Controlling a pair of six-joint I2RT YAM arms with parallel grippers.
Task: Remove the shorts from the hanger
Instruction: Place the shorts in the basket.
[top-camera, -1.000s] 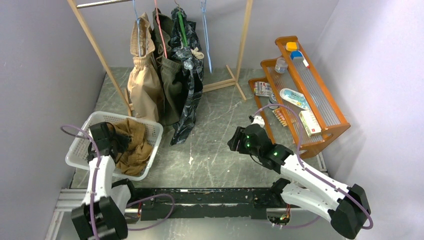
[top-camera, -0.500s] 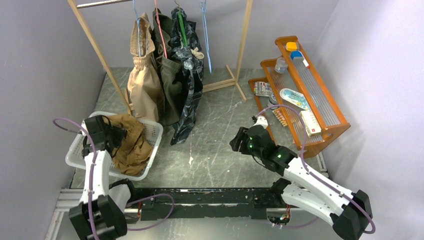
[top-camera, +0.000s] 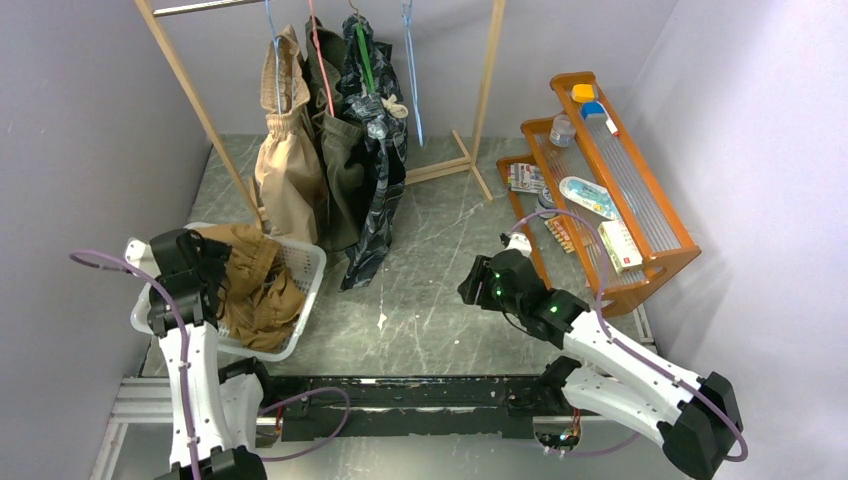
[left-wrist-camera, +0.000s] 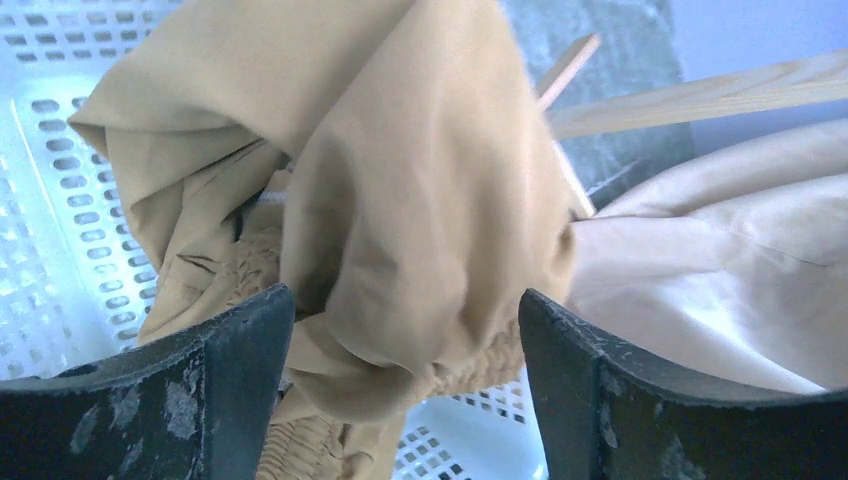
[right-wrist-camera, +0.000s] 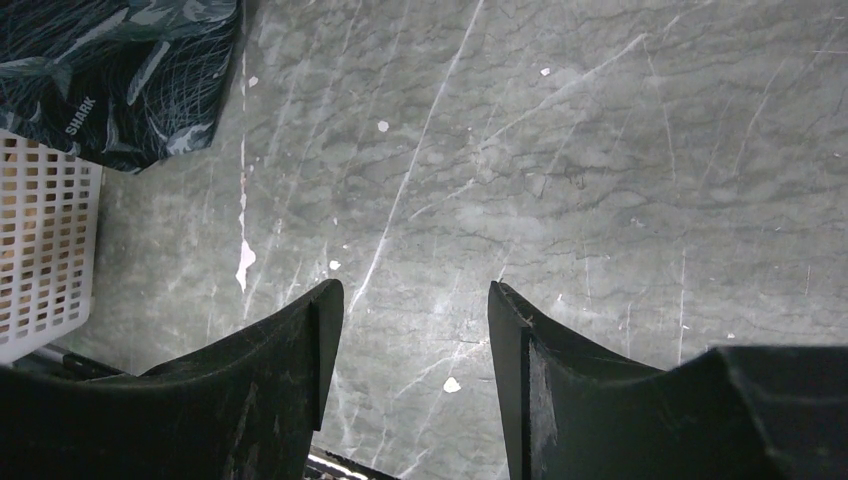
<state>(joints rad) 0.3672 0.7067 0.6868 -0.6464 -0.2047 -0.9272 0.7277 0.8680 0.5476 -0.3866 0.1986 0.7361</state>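
Lower left, the left claw (top-camera: 215, 270) hangs spread over a white basket (top-camera: 308, 264) holding the crumpled tan shorts (top-camera: 258, 295). Upper middle, beige shorts (top-camera: 285, 175), olive shorts (top-camera: 342, 175) and dark patterned shorts (top-camera: 382, 190) hang from a wooden rack (top-camera: 487, 80). Right of centre, the right claw (top-camera: 468, 287) is spread above the table (top-camera: 430, 325).

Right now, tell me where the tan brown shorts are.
In the top view, the tan brown shorts lie heaped in the white basket on the left, beside the left gripper, in front of the hanging beige shorts.

white arms (top-camera: 620, 362), purple cables (top-camera: 100, 258), black hands (left-wrist-camera: 400, 340) (right-wrist-camera: 412, 300) (scuffed, left only)
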